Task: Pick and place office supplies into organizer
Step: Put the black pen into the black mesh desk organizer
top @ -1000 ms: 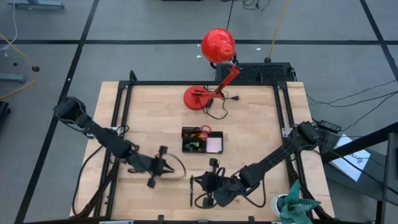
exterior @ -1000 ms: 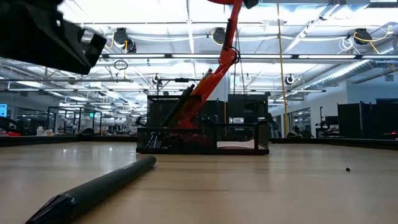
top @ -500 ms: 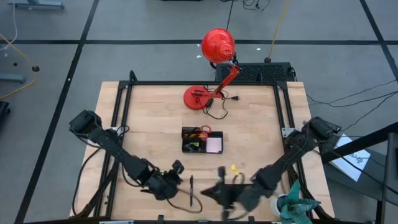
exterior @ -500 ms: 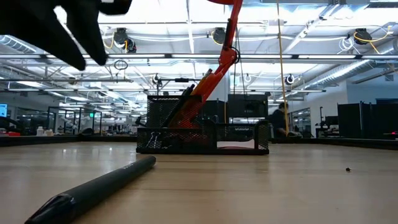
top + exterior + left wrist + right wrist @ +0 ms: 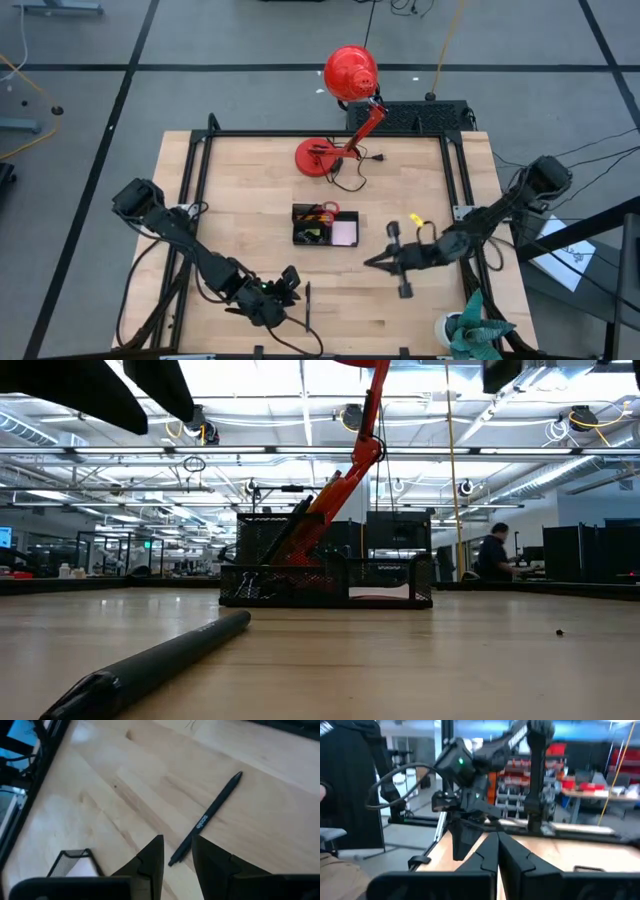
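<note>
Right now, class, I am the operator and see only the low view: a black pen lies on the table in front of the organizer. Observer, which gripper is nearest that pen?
Observer: The left gripper, right beside the black pen near the table's front edge.
Operator: Are its fingers apart?
Observer: Yes. In the left wrist view its fingers stand apart, and the pen's end shows in the gap.
Operator: And the other arm?
Observer: The right gripper is shut with nothing seen in it, to the right of the organizer.
</note>
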`<state>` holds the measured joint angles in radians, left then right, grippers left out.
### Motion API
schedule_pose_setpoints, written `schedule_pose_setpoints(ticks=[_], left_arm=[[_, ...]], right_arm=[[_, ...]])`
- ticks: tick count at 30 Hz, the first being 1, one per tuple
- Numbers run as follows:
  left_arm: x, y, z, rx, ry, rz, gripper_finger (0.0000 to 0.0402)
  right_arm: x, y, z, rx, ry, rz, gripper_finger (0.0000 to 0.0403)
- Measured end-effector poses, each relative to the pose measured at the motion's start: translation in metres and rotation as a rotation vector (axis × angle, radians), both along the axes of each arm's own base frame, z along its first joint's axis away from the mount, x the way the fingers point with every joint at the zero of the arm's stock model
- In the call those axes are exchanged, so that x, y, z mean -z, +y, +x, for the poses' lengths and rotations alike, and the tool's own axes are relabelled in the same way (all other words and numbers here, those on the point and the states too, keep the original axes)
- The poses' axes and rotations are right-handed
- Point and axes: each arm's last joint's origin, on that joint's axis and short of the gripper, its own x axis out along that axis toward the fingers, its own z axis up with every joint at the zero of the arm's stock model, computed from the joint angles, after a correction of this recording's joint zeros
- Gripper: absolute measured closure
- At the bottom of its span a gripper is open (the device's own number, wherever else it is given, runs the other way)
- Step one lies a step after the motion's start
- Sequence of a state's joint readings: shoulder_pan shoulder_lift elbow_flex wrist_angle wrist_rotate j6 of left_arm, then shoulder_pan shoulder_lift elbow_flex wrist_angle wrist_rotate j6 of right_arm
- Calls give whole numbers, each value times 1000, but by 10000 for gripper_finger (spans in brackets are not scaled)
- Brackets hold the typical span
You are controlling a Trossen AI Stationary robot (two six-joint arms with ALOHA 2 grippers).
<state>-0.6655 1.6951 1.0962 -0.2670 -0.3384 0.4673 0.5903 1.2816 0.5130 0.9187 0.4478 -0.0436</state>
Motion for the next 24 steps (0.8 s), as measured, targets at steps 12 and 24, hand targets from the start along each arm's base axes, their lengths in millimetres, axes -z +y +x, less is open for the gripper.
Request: schedule_pose_setpoints(ticks=[12, 24], left_arm=[[0, 6, 5, -63, -1, -38, 295], [10, 8, 10, -6, 27, 5, 295]], right_arm=[[15, -30, -57, 129, -137, -17, 403], [25, -66, -94, 89, -227, 58, 403]])
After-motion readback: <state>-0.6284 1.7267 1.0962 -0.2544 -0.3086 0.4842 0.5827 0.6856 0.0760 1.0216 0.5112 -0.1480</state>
